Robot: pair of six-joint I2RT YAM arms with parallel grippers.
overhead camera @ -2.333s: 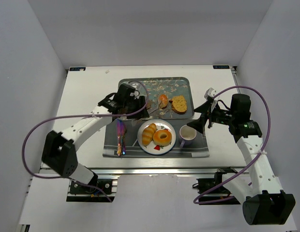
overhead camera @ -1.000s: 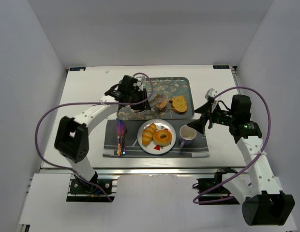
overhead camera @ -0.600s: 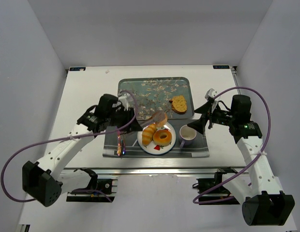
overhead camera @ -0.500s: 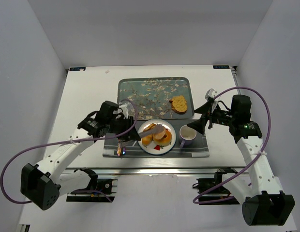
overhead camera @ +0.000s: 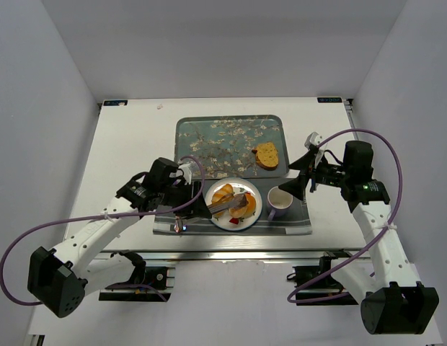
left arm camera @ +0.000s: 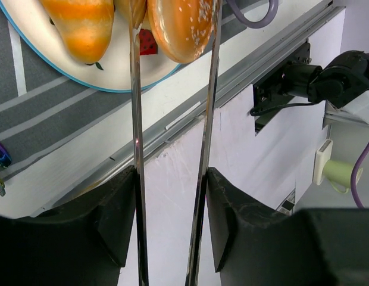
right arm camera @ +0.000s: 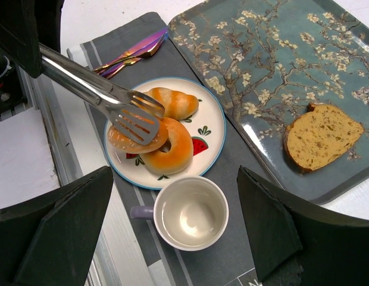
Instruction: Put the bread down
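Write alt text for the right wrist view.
Metal tongs are open around a seeded bun on a plate with a roll and a bagel. An empty mug sits below it in frame; a tray at right holds a bread slice.

Bright, even white light falls from above; the table (overhead camera: 130, 144) is almost washed out toward its far edge. Shadows are soft, pooling under the arms by the near edge. In the left wrist view the tongs (left arm camera: 137, 149) carry thin streaks of glare, while the 2 fingers (left arm camera: 113, 220) of the left gripper (left arm camera: 169, 179) show black and blurred. The right gripper (right arm camera: 172, 173) has equally dark, soft fingers (right arm camera: 53, 232); the tray (right arm camera: 251, 132) shines along its rim.
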